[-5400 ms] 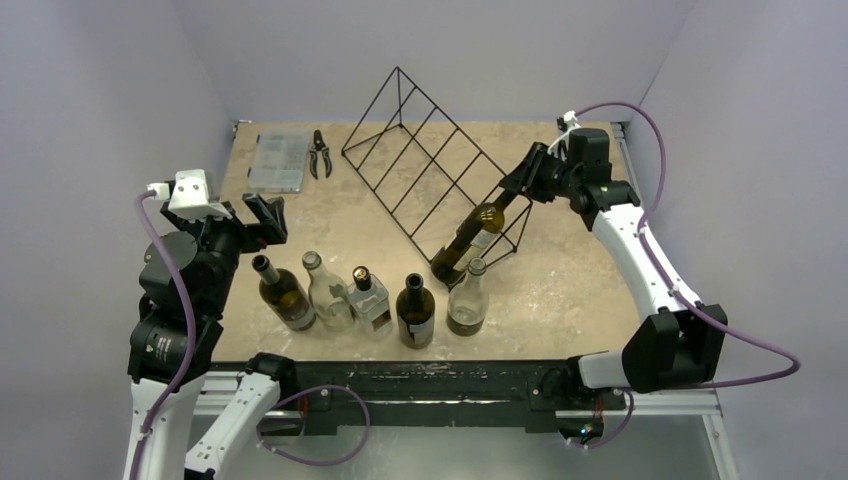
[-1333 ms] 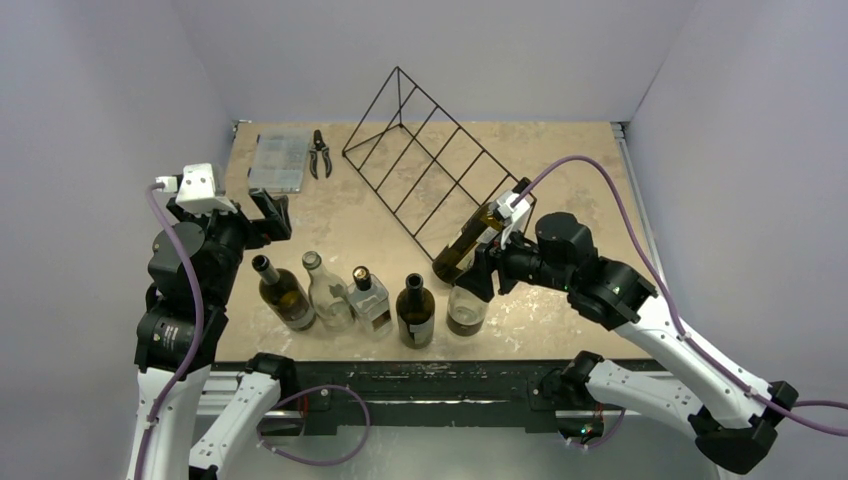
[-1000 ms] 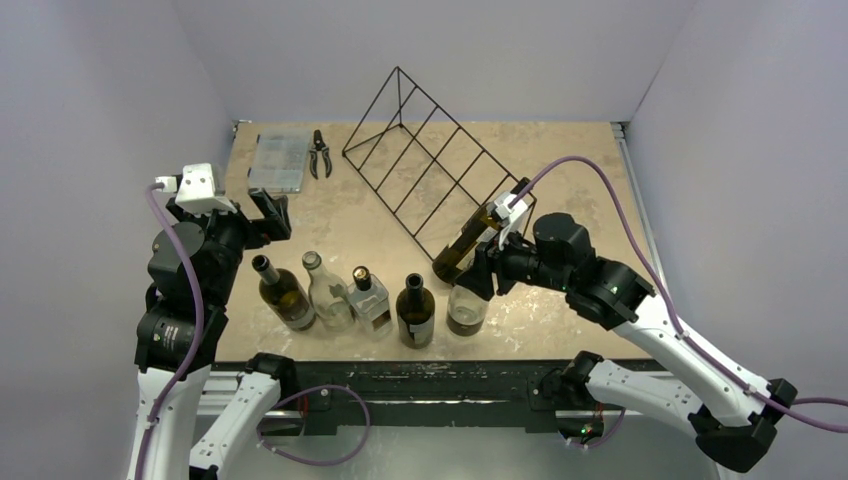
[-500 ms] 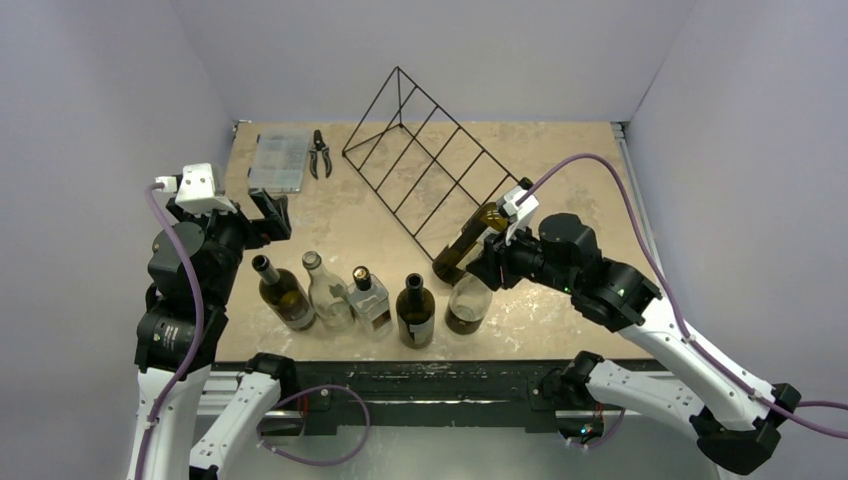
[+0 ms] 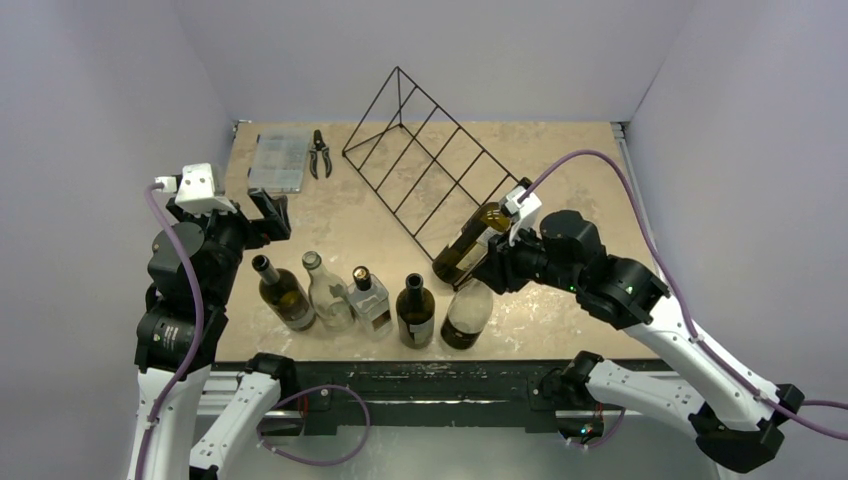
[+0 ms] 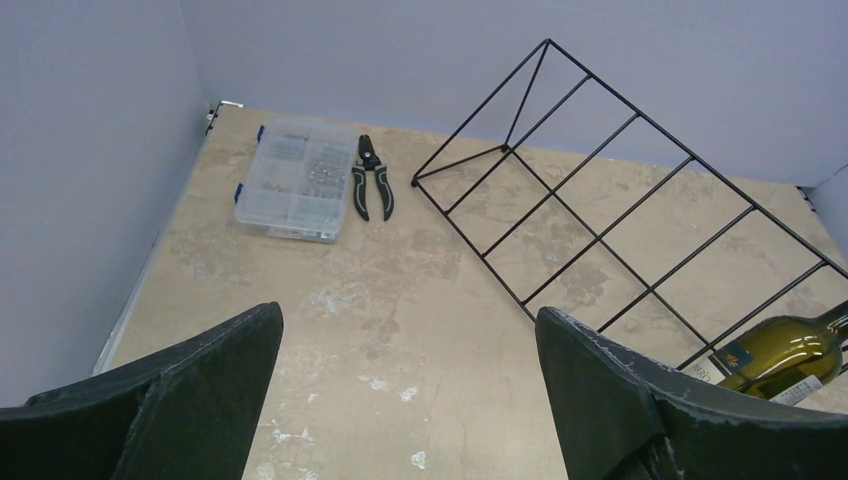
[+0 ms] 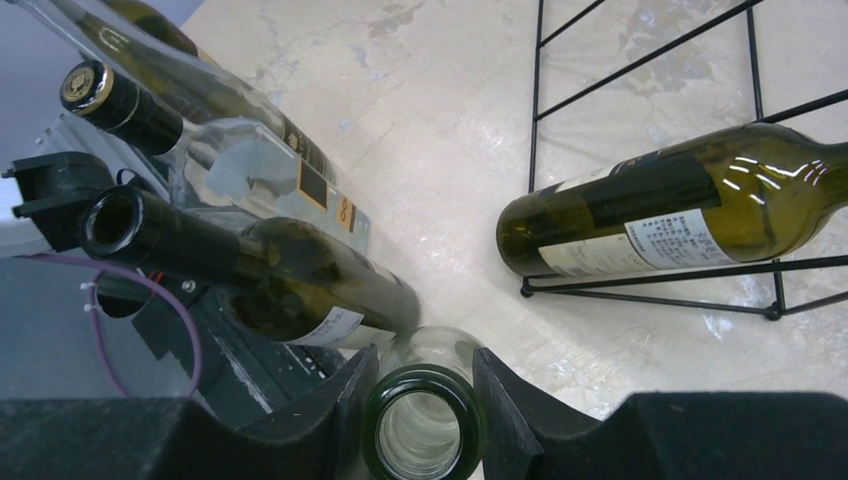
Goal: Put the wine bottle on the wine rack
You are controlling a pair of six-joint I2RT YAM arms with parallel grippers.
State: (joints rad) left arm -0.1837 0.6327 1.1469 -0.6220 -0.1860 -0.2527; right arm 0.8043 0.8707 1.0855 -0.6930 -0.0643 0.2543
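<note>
From above, the right fingers (image 5: 489,274) are closed on the neck of the clear wine bottle (image 5: 464,314). It leans beside four standing bottles (image 5: 328,292), just in front of the one wine rack (image 5: 425,165), where one olive bottle (image 5: 468,245) lies in the near end slot; when lifted, its tilted base could knock over the dark bottle (image 5: 415,312) next to it. The left wrist view shows the left fingers (image 6: 195,390) wide apart and empty, plus one pliers (image 6: 370,190) and one plastic box (image 6: 295,180). In the right wrist view the grip sits just under the lip, so I think the smooth glass could slip out.

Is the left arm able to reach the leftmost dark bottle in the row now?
Probably yes: the open left end effector hovers close to the leftmost dark bottle, with nothing between them.
</note>
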